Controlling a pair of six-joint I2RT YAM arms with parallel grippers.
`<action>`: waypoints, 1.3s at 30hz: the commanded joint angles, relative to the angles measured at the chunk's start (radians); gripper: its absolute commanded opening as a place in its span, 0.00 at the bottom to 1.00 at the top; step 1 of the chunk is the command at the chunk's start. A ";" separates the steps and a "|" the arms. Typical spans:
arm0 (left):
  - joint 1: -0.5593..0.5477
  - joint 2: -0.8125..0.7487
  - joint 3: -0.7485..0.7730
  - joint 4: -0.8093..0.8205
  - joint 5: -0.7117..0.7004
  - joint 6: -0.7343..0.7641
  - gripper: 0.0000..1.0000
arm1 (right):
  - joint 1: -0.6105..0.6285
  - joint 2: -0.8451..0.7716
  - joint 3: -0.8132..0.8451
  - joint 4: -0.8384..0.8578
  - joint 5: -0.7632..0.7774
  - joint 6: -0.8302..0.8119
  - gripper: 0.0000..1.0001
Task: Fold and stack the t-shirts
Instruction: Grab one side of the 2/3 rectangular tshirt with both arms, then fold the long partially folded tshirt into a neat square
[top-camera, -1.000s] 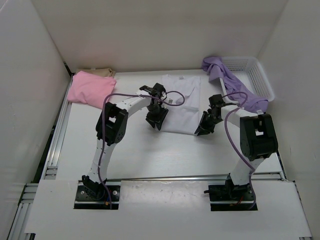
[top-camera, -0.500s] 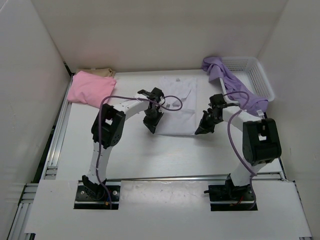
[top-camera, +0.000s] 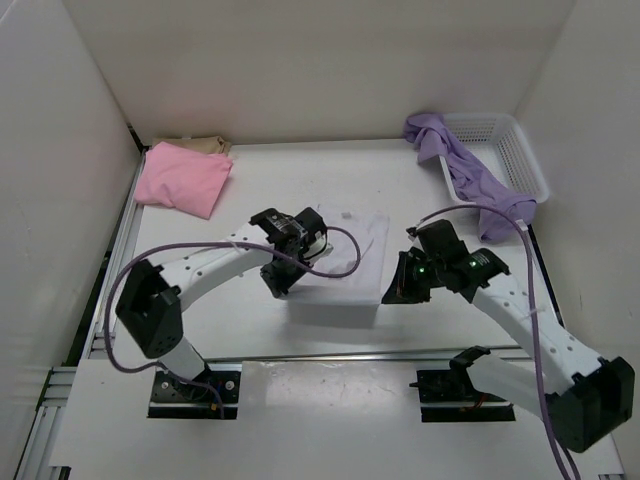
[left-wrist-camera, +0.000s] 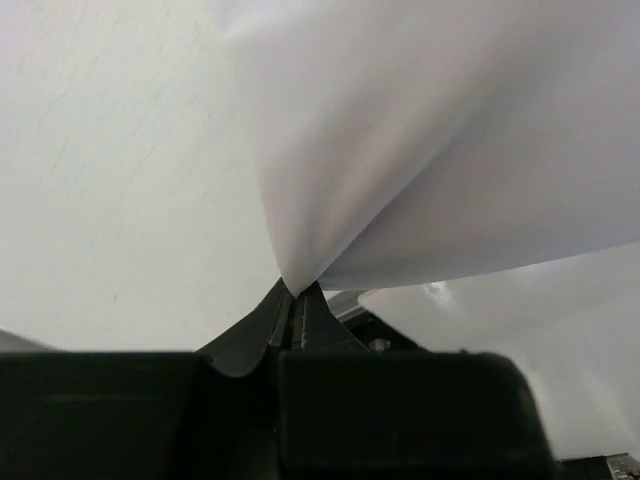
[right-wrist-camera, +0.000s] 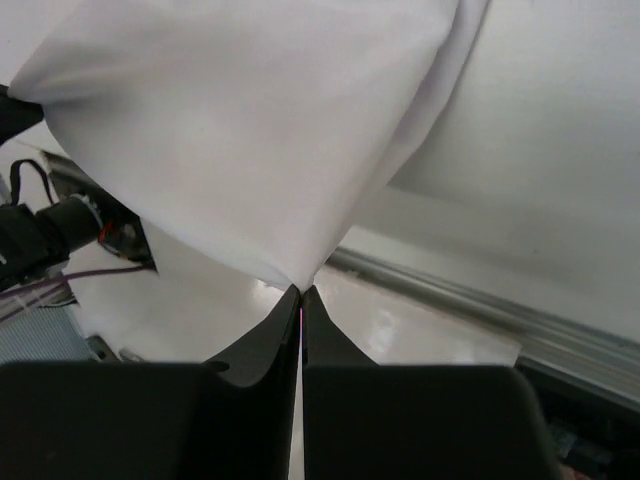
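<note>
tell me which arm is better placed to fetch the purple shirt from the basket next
Right, probably. The right gripper sits nearer the basket and the lavender shirt draped over it; the left gripper is across the white shirt. Both are shut on that shirt and must release first.

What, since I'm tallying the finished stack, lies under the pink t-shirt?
Only a strip of the tan-beige t-shirt shows, past the far edge of the pink t-shirt. The rest is covered, so whether anything else lies beneath cannot be seen.
</note>
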 joint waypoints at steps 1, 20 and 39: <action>0.002 -0.103 0.051 -0.140 -0.117 0.007 0.10 | 0.031 -0.082 0.026 -0.133 0.063 0.095 0.00; 0.220 0.252 0.626 -0.119 -0.030 0.007 0.10 | -0.184 0.291 0.361 -0.167 0.123 -0.102 0.00; 0.284 0.571 0.800 0.217 -0.068 0.007 0.16 | -0.330 0.852 0.744 -0.068 0.149 -0.135 0.00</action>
